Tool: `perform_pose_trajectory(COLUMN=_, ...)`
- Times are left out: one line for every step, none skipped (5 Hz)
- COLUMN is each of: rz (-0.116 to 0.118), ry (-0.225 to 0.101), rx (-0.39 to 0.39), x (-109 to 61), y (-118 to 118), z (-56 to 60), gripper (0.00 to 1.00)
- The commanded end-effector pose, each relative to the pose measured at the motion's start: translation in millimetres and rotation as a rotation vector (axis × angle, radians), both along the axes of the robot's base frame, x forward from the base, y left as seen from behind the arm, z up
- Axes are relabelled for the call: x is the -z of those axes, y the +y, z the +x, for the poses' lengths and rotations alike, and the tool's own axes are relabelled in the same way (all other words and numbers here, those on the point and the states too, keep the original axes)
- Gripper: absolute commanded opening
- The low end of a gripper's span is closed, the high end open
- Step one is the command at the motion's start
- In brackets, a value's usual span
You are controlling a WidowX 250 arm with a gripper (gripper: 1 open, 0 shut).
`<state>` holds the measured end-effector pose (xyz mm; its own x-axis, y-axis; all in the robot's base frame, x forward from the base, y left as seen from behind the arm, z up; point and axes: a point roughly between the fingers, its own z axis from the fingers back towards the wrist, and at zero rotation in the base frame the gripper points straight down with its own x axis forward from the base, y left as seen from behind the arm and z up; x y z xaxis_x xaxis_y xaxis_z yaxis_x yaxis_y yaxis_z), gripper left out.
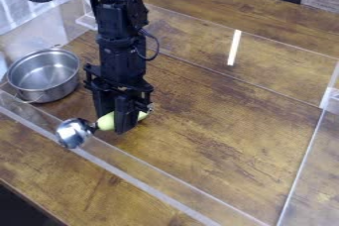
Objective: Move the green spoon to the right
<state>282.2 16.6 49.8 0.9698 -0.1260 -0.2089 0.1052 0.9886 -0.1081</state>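
The green spoon is held above the wooden table. Its yellow-green handle sits between my fingers and its shiny round bowl points to the front left. My gripper comes straight down from the black arm and is shut on the handle, low over the table surface. The fingers hide the middle of the handle.
A round steel pot stands to the left, behind the spoon. A clear plastic wall runs along the front edge and another along the right. A white reflection strip shows at the back.
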Motion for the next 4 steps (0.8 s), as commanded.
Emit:
perform_pose_trajectory(rz=-0.004, ry=-0.050, rx=0.038, x=-20.5, y=3, z=15.9, gripper=0.00)
perform_pose_trajectory(rz=-0.013, ry=-0.046, rx=0.051, x=-24.4, y=5, z=21.0, gripper=0.00)
perform_pose_trajectory(rz=-0.016, ry=-0.039, rx=0.071, x=-14.0, y=15, z=27.7, gripper=0.00)
perform_pose_trajectory(rz=-0.015, ry=-0.034, rx=0.093, x=-7.2, y=26, z=34.7, gripper=0.00)
